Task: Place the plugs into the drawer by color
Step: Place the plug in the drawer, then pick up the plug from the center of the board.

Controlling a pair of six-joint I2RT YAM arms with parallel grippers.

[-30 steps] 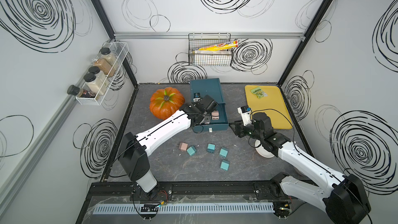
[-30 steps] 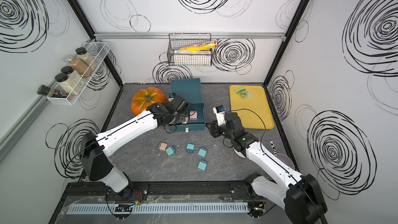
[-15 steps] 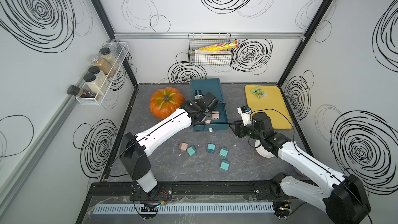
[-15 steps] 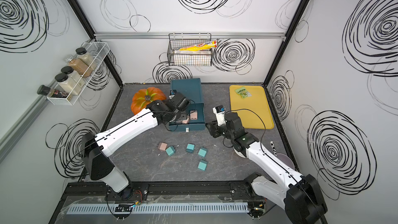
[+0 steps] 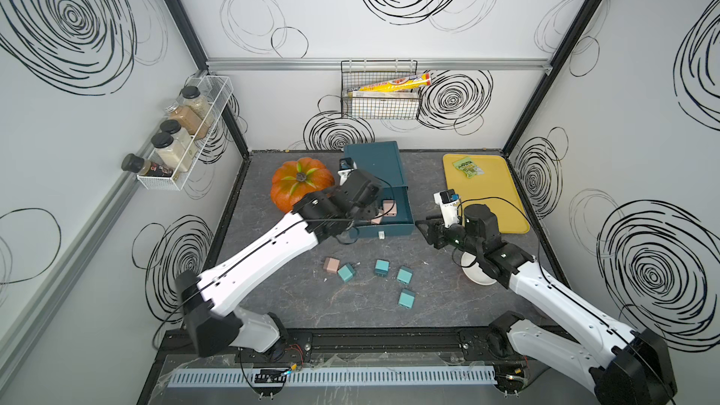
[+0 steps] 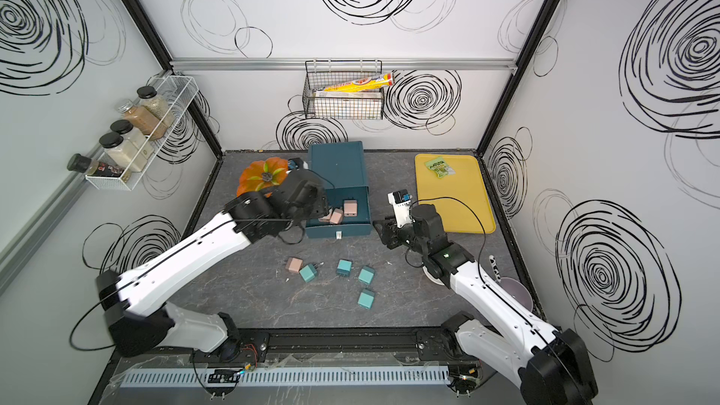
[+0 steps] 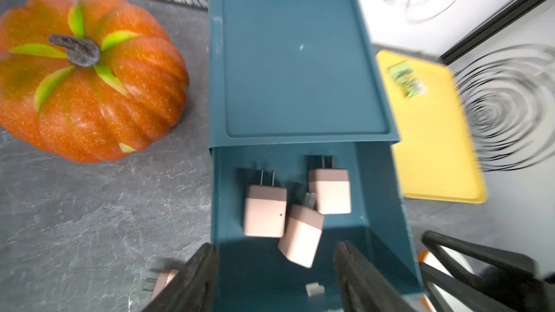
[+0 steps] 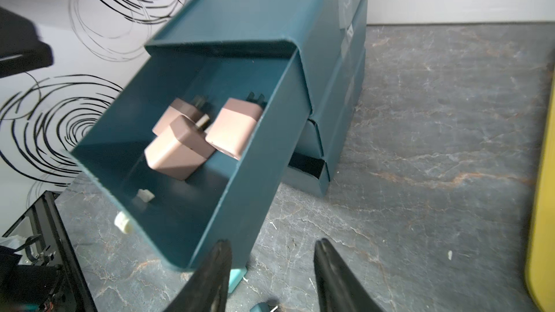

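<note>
Pink plugs [image 7: 264,211], three, are lying in the pulled-out top drawer [image 7: 381,193], one seemingly leaning on a neighbour. Left hand [image 7: 274,246] is hovering released above it; right hand [image 8: 272,243] is hanging released beside it. Teal plugs [image 5: 382,267] are lying on the table [image 5: 436,305].

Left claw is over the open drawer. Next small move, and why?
Probably lift the left claw straight up, clear of the drawer, ready to go for the lone pink plug on the table. Its jaws are open and empty, three pink plugs already lie inside, and only that pink one sits outside, beside four teal plugs.
</note>
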